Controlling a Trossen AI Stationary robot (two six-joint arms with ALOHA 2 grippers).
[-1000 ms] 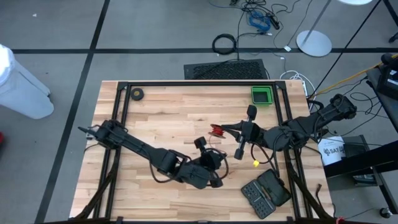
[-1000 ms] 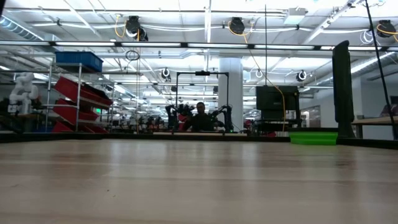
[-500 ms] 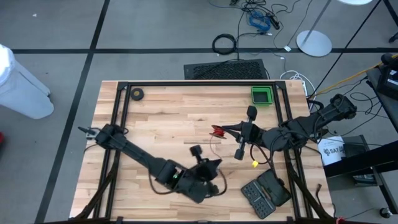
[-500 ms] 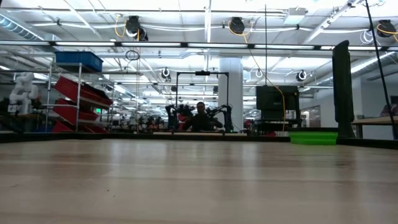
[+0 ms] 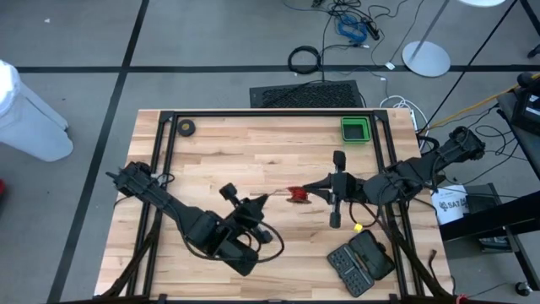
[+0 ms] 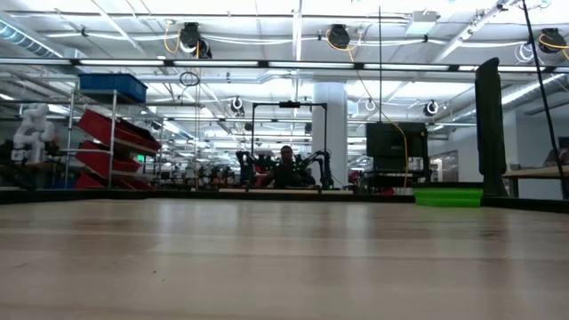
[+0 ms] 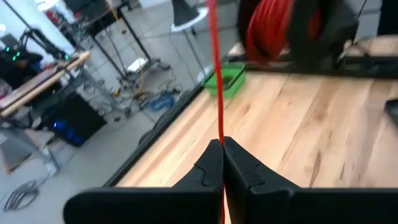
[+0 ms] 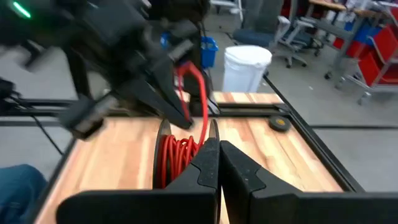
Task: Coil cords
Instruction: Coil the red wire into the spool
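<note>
The thin red cord (image 5: 279, 197) loops up and over from my left gripper (image 5: 263, 199) to its small black reel (image 5: 297, 195), which carries red turns (image 8: 176, 155). My left gripper (image 7: 221, 144) is shut on the cord left of the reel. My right gripper (image 5: 310, 189) comes from the right and is shut at the reel (image 7: 273, 28). In the right wrist view my right gripper (image 8: 214, 144) stands just beside the red turns, with the left arm blurred behind them. The low view shows neither gripper nor cord. My left gripper pinches the cord (image 7: 220, 127) between its two fingertips, a single strand. The fingers come about level from the table's left and lie along the cord. The strand arcs slack from them to the reel, clear of the table. My right gripper is shut on the reel's edge (image 8: 210, 132), coming about level from the table's right. Its own fingers hide the exact place of contact. The reel is held clear of the wood, its flat sides upright.
A green bin (image 5: 355, 128) stands at the far right of the table and a small black ring-shaped roll (image 5: 186, 127) at the far left. A black case (image 5: 361, 260) and a small yellow thing (image 5: 357, 226) lie near the right front.
My left gripper has swung toward the table's left edge and turned, staying shut on the cord, which now loops up and over from the reel. My right gripper has turned a little, and the reel has shifted slightly toward the near edge.
</note>
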